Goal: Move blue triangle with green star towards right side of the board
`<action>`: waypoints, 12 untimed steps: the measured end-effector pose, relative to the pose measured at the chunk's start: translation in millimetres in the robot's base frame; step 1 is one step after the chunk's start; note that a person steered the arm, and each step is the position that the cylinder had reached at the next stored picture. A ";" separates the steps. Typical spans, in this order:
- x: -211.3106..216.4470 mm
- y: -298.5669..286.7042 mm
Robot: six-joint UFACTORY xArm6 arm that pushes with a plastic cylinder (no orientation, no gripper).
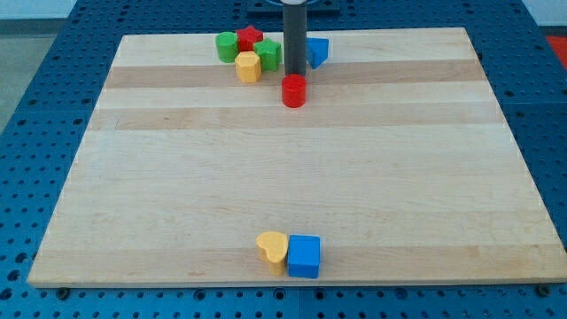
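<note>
Now my tip (294, 72) sits between green star (269, 53) and blue triangle (316, 51)

Bright, even overhead light falls across the pale wooden board (292, 168), leaving the grain crisp from its near edge to its far edge. Shadows are short and soft, pooling just beneath the blue cube (304, 256) near the bottom edge. Faint sheen marks the red cylinder (293, 90). Focus holds throughout; the board's side edges converge toward the top.
</note>
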State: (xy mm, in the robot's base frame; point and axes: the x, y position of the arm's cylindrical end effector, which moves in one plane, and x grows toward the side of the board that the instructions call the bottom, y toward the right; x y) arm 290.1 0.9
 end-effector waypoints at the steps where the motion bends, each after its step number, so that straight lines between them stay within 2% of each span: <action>1: -25.0 2.5; 2: -44.6 14.5; 4: -50.1 92.8; 5: -50.1 78.8; 6: -51.1 30.3; 8: 20.6 -3.5; 9: 26.5 -86.6; 10: 25.9 -179.8; 11: 3.4 -211.8; 12: -12.1 -205.4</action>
State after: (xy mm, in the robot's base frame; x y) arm 278.1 -204.5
